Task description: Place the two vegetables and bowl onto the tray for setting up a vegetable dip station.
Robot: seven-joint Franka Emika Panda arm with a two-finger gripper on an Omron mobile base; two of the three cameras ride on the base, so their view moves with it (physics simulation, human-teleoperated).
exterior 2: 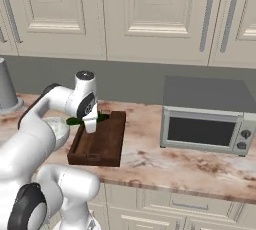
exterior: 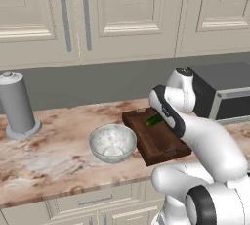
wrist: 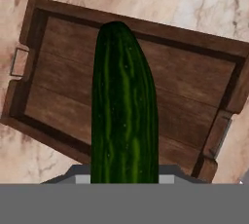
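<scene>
Gripper [exterior 2: 91,124] clamped on dark-green vegetable [wrist: 124,106], held lengthwise over tray [wrist: 194,86]; hand view looks down along veg w/ tray boards beneath, apparently not yet touching. From right base view, veg sticks out sideways at the hand, above tray's far end. Risks, as judged: release from height → round veg rolls or bounces off low rim onto counter [exterior: 53,155]; veg lies across tray's short way, so an off-centre drop could leave an end hanging on rim; lowering too far could jam veg tip into boards & twist it in the fingers. Bowl [exterior: 113,142] on counter just beside tray's left long side, looks empty, not yet on tray. Tray interior looks bare as far as visible, part hidden by arm & veg. Carrot can't be made out.
</scene>
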